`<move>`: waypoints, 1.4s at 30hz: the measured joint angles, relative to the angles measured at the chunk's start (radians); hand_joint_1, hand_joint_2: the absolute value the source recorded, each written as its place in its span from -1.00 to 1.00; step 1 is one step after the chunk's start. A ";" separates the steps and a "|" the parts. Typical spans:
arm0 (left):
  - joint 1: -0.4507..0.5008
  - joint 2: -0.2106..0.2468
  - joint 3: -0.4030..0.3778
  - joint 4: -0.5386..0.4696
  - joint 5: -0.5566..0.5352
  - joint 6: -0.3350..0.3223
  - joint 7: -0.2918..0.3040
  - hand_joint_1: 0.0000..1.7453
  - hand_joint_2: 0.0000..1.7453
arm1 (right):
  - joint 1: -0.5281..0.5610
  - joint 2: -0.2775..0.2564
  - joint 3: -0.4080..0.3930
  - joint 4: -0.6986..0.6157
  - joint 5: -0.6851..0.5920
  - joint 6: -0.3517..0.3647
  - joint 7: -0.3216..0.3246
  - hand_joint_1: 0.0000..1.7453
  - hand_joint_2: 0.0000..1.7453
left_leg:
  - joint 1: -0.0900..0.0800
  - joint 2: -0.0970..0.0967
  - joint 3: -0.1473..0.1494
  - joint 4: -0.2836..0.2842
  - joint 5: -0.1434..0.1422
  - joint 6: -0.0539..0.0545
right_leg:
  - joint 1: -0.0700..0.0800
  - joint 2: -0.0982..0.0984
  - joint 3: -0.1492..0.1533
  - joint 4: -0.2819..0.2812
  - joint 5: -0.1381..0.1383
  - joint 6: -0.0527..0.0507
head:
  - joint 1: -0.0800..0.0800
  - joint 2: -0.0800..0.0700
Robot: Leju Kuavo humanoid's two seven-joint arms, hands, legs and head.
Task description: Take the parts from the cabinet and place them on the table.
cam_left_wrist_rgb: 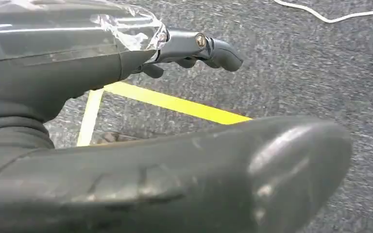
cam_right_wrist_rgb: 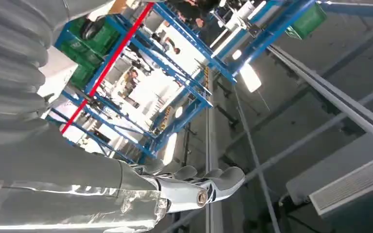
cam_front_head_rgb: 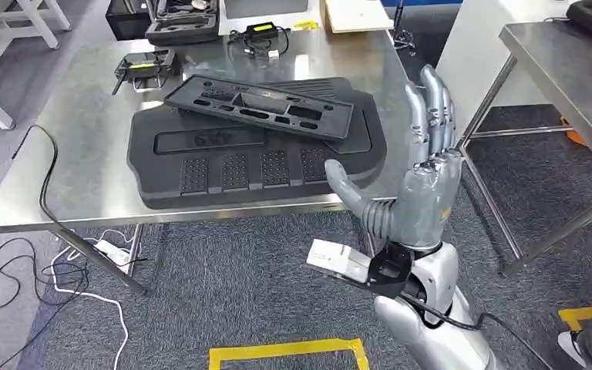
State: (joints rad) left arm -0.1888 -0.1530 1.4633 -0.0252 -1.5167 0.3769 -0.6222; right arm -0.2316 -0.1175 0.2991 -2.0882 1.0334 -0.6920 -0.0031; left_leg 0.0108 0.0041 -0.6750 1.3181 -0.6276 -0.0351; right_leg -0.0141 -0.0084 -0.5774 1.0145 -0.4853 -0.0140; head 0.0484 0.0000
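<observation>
Three black moulded parts: the slotted panel (cam_front_head_rgb: 260,105) lies across a flat panel and the larger ribbed tray (cam_front_head_rgb: 231,158) at frame centre, all flat on the steel bench (cam_front_head_rgb: 69,154), so you may judge them delivered. Right robot hand (cam_front_head_rgb: 416,181), lower right, is raised, fingers extended, empty. Left robot hand (cam_left_wrist_rgb: 126,160) hangs over carpet, holding nothing; how far it is open you cannot tell.

Silver-grey right hand (cam_front_head_rgb: 424,193), glossy silver forearm, black wrist bracket, white camera block, thin black cable

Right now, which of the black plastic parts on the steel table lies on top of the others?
The long narrow black slotted frame: it rests tilted across the large flat black panel and the ribbed black panel beneath it.
</observation>
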 joint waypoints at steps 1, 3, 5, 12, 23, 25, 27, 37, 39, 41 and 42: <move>0.000 0.000 0.000 0.000 0.000 0.000 0.000 -1.00 -1.00 | 0.002 0.000 0.000 0.000 0.000 0.000 0.002 -1.00 1.00 | 0.001 0.000 0.045 -0.060 0.036 0.001 | 0.000 0.000 -0.008 0.003 0.005 0.003 | 0.000 0.000; -0.002 0.000 0.000 0.000 0.000 0.000 0.000 -1.00 -1.00 | 0.002 0.000 -0.002 -0.006 0.000 0.000 0.004 -1.00 1.00 | 0.001 0.000 0.168 -0.254 0.093 0.007 | -0.001 0.001 -0.020 0.012 0.011 0.010 | -0.002 0.000; -0.002 0.000 0.000 0.000 0.000 0.000 0.001 -1.00 -1.00 | 0.004 0.000 -0.002 -0.011 0.000 0.000 0.004 -1.00 1.00 | -0.006 -0.003 0.190 -0.310 0.081 0.021 | 0.003 0.001 -0.027 0.016 0.019 0.022 | -0.001 0.000; -0.001 -0.002 0.000 0.000 -0.002 0.000 0.001 -1.00 -1.00 | 0.009 0.000 -0.004 -0.013 0.000 0.000 0.008 -1.00 1.00 | -0.004 0.008 0.140 -0.322 0.128 0.069 | -0.002 0.006 -0.097 0.196 -0.130 0.053 | 0.012 0.000; 0.000 -0.002 0.000 0.000 -0.013 0.000 0.005 -1.00 -1.00 | 0.019 -0.002 -0.015 -0.022 0.013 -0.001 0.018 -1.00 1.00 | -0.010 0.007 0.063 -0.293 0.187 0.029 | 0.008 0.010 0.084 -0.008 -0.062 0.028 | 0.019 0.000; 0.000 -0.001 0.000 0.000 -0.013 0.000 0.005 -1.00 -1.00 | 0.021 -0.002 -0.015 -0.024 0.014 -0.002 0.018 -1.00 1.00 | -0.009 0.002 0.047 -0.261 0.145 0.018 | -0.002 0.004 0.070 -0.016 -0.042 0.009 | 0.013 0.000; 0.000 -0.002 0.000 0.000 -0.012 0.000 0.006 -1.00 -1.00 | 0.023 -0.002 -0.017 -0.025 0.014 -0.002 0.018 -1.00 1.00 | -0.005 0.002 -0.002 -0.122 0.033 0.009 | -0.001 0.002 0.046 -0.014 -0.026 -0.004 | 0.002 0.000; -0.001 -0.001 0.000 0.000 -0.007 0.000 0.007 -1.00 -1.00 | 0.023 -0.002 -0.019 -0.025 -0.003 -0.003 -0.006 -1.00 1.00 | -0.013 0.000 0.185 -0.321 0.083 0.036 | 0.003 -0.002 -0.022 0.008 0.026 0.026 | -0.006 0.000; 0.000 -0.002 0.000 0.000 -0.006 0.000 0.007 -1.00 -1.00 | 0.022 -0.002 -0.019 -0.025 -0.002 -0.003 -0.005 -1.00 1.00 | -0.004 0.002 0.179 -0.332 0.100 0.052 | 0.006 -0.002 -0.025 0.008 0.032 0.039 | -0.004 0.000; -0.003 -0.002 0.000 0.000 -0.008 0.000 0.007 -1.00 -1.00 | 0.020 -0.002 -0.021 -0.025 0.000 -0.003 -0.004 -1.00 1.00 | -0.003 0.007 0.161 -0.332 0.117 0.067 | 0.001 0.003 -0.052 0.073 -0.048 0.044 | 0.001 0.000; -0.003 -0.003 0.000 0.000 -0.009 0.000 0.007 -1.00 -1.00 | 0.020 -0.001 -0.022 -0.025 0.000 -0.003 -0.004 -1.00 1.00 | -0.004 0.007 0.150 -0.331 0.124 0.071 | 0.000 0.004 -0.077 0.146 -0.105 0.047 | 0.004 0.000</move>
State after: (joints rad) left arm -0.1915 -0.1556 1.4633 -0.0252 -1.5259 0.3765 -0.6153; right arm -0.2119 -0.1183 0.2773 -2.1130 1.0330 -0.6947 -0.0069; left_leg 0.0068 0.0115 -0.5255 0.9866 -0.5033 0.0359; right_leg -0.0137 -0.0045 -0.6539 1.1605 -0.5902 0.0332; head 0.0527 0.0000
